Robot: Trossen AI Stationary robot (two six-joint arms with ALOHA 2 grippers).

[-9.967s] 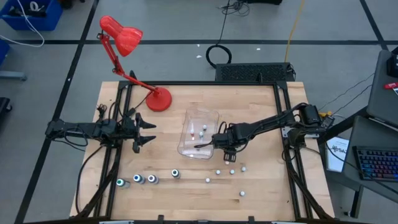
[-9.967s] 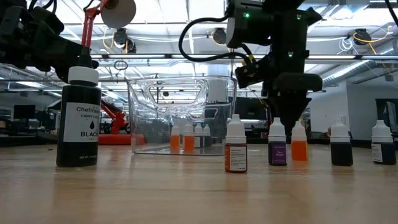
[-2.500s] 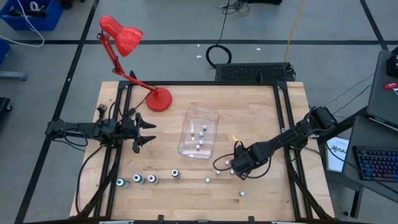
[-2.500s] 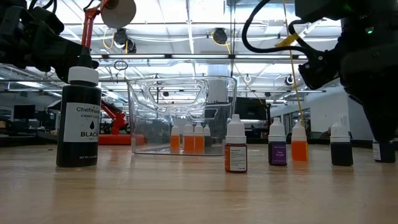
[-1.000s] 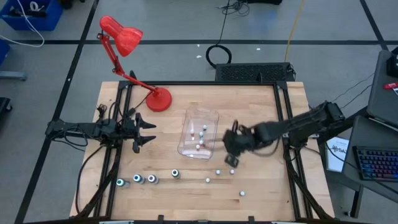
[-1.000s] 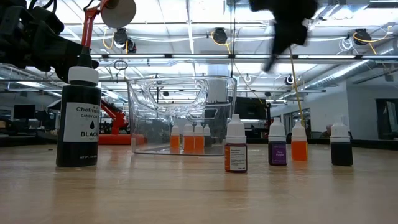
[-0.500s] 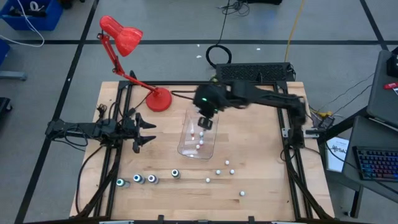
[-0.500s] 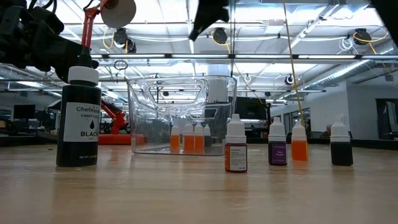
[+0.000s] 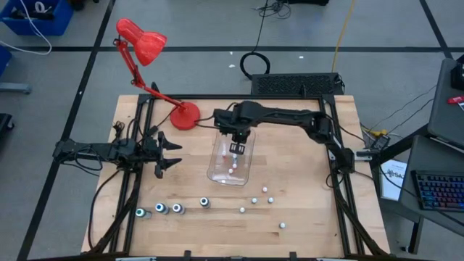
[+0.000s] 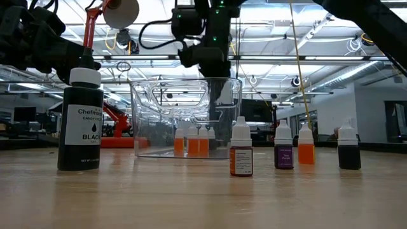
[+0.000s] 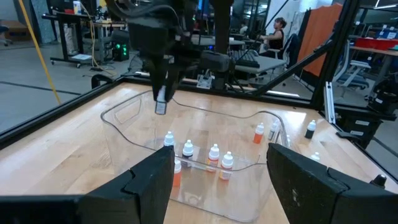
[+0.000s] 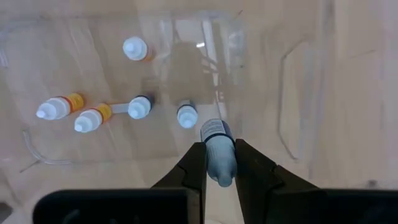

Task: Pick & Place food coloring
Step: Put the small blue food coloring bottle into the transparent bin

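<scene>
Hovering right tool (image 12: 219, 163), bottle (image 12: 219, 153), above tub (image 9: 244, 133)

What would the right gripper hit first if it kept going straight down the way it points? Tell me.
The right gripper, shut on a small bottle, points down into the clear tub. Its line looks free down to the tub's floor, just beside a standing bottle. Depth is unclear, so it might clip that one.

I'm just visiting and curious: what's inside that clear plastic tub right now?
The clear tub holds five small white-capped bottles, some orange. The right gripper hangs above it, gripping another bottle. Labels are unreadable through the plastic.
</scene>
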